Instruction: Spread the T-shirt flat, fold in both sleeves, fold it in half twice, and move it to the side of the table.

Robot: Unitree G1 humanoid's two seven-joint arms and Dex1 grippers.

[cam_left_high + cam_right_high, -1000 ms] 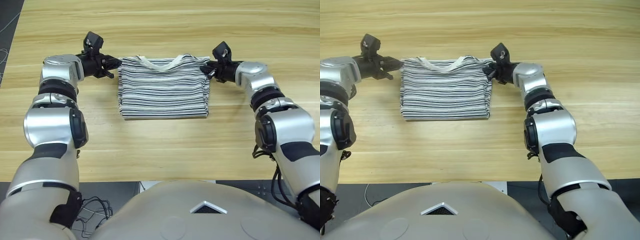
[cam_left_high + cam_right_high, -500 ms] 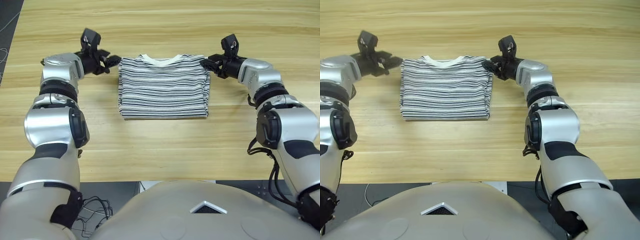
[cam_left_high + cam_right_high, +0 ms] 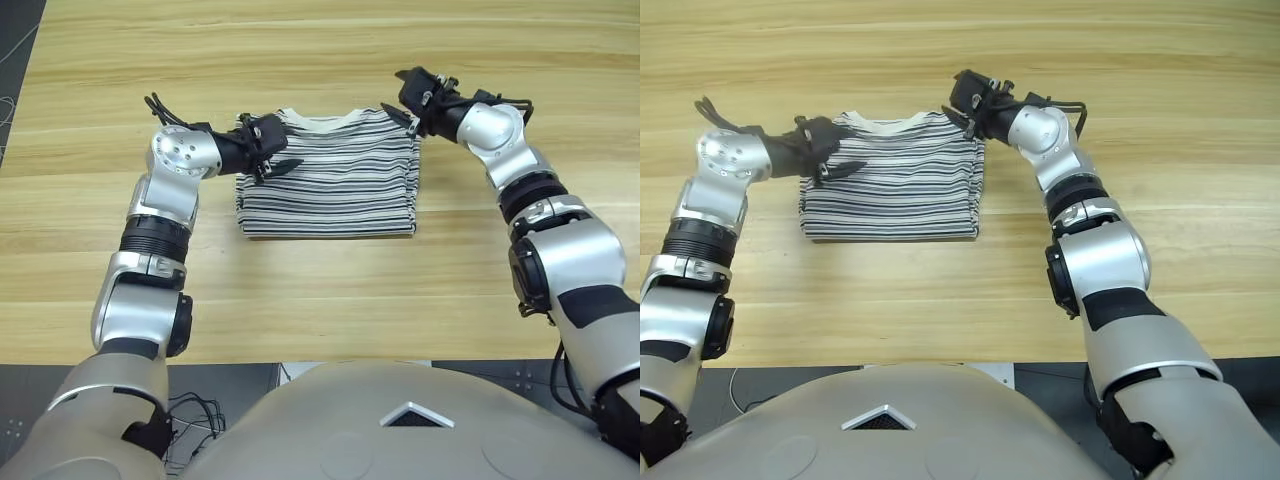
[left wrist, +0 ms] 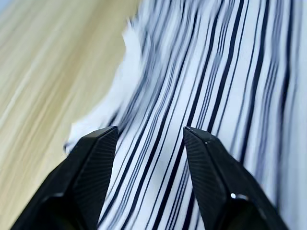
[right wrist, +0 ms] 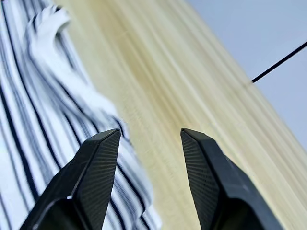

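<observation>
Both arms have swung inward since before, the left gripper and right gripper now open over the far corners of the folded T-shirt lying mid-table; soft, light and limp, it probably needs pinching through all layers there.

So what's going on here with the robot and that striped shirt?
A two-armed robot is folding a striped T-shirt on a wooden table. The shirt lies as a folded rectangle, collar at the far edge. Both grippers are open and hold nothing: the left gripper hovers over its far left corner, the right gripper by its far right corner. The shirt is not yet moved to the side.
</observation>
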